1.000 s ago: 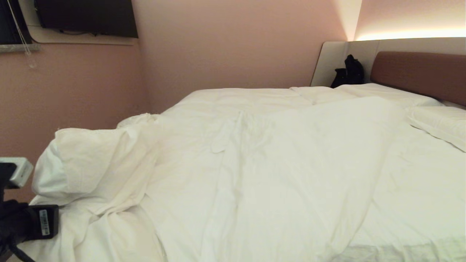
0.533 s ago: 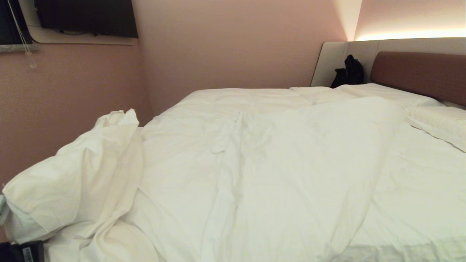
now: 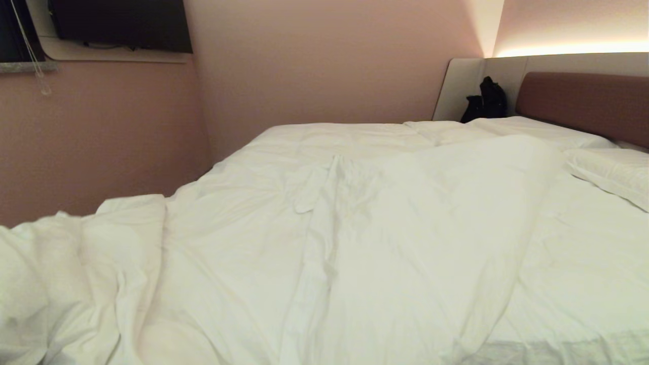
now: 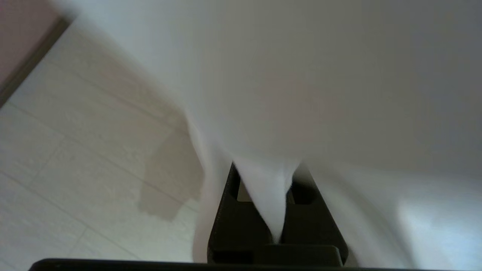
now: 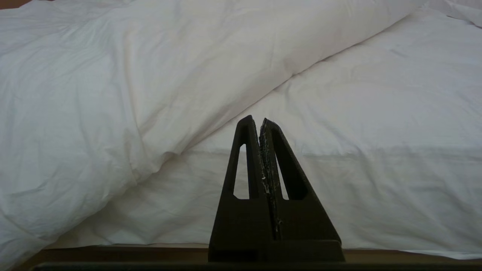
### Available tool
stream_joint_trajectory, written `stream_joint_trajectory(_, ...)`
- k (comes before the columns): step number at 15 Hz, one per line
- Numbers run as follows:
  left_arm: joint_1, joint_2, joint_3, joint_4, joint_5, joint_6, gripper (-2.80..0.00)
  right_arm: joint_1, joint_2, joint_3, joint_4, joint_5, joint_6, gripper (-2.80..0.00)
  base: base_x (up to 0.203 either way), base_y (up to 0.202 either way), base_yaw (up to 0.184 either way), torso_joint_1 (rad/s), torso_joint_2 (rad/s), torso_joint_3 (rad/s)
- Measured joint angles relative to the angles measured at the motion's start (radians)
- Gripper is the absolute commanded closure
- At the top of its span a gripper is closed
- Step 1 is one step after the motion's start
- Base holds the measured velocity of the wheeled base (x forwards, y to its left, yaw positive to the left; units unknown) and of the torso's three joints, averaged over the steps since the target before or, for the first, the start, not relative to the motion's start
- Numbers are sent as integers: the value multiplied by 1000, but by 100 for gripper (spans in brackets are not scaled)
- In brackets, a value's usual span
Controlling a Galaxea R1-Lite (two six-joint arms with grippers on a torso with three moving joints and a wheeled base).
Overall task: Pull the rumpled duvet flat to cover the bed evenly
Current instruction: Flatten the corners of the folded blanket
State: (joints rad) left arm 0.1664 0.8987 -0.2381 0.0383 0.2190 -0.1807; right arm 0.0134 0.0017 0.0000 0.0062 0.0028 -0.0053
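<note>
The puffy white duvet (image 3: 355, 228) lies wrinkled over the bed (image 3: 583, 101), and its near left corner (image 3: 66, 284) is spread low at the left edge of the head view. Neither arm shows in that view. In the left wrist view my left gripper (image 4: 268, 169) is shut on a pinch of duvet fabric (image 4: 301, 94), which drapes over the fingertips above the floor. My right gripper (image 5: 256, 121) is shut and empty, parked level in front of the bed's side. Before it, the duvet's edge (image 5: 131, 75) lies on the fitted sheet (image 5: 357, 113).
Two flat pillows (image 3: 608, 172) lie by the headboard, with bare sheet (image 3: 583, 284) on the right part of the bed. A black bag (image 3: 487, 101) stands at the far corner. Pink wall (image 3: 101, 142) runs close along the left. Pale floor (image 4: 75, 169) lies under the left gripper.
The lifted, bunched duvet corner at the left has come down and outward toward the near left and now lies lower and flatter. The left arm has dropped out of the head view.
</note>
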Motion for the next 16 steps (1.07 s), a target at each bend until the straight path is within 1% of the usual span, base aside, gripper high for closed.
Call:
stream_joint_trajectory(4, 0, -86, 2, 103, -2, -8, 0, 0, 0, 0, 0, 0, 0, 0, 0, 0, 0, 0, 0, 0)
stream_joint_trajectory(6, 0, -117, 3, 132, -2, -9, 0, 0, 0, 0, 0, 0, 0, 0, 0, 0, 0, 0, 0, 0)
stream_joint_trajectory(16, 0, -155, 4, 140, 2, -17, 0, 0, 0, 0, 0, 0, 0, 0, 0, 0, 0, 0, 0, 0)
